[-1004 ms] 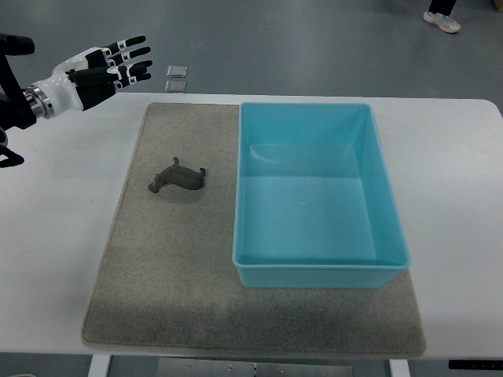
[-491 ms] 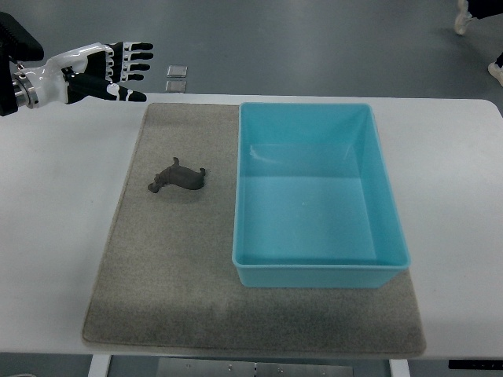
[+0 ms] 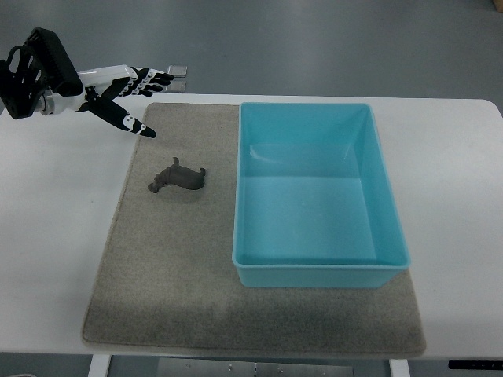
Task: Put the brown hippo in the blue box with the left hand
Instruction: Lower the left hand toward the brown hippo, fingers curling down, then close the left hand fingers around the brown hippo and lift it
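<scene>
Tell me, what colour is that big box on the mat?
The box is light blue, almost turquoise, inside and out; the top view shows it.

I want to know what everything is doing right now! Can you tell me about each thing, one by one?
Left hand: open, fingers spread, holding nothing, up over the mat's far left corner.
Hippo: lying on the mat, untouched, outside the box.
Box: empty, open on top.
Mat: flat on the table.
Right hand: not in view.
</scene>
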Tool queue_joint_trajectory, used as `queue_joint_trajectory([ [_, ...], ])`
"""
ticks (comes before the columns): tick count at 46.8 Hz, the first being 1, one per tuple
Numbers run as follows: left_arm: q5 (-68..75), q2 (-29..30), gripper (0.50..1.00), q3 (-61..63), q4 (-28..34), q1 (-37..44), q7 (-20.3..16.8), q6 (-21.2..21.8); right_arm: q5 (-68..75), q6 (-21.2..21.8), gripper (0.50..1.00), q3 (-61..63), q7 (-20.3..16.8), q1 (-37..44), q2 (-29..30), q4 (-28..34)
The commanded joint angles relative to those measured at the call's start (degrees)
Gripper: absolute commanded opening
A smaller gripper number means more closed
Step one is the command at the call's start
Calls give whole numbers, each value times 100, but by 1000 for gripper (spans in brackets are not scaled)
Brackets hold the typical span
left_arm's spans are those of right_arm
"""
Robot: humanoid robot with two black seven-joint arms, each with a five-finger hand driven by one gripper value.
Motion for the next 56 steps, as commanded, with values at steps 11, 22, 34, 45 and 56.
queue_joint_trajectory([
  [11,1065,154,999,210,-835,106,-59,378,0,0,936,9,0,0,0,0],
  [22,1759,154,999,940,-1284,150,-59,1398,0,0,936,0,0,0,0,0],
  [34,2287,75,999,1028,-1372,370,-50,1618,0,0,936,0,0,9,0,0],
  [45,2437,-83,992,1090,-1275,353,2,1635,0,0,936,0,0,0,0,0],
  [56,2849,-171,907,1090,-1205,326,11,1644,0,0,936,0,0,0,0,0],
])
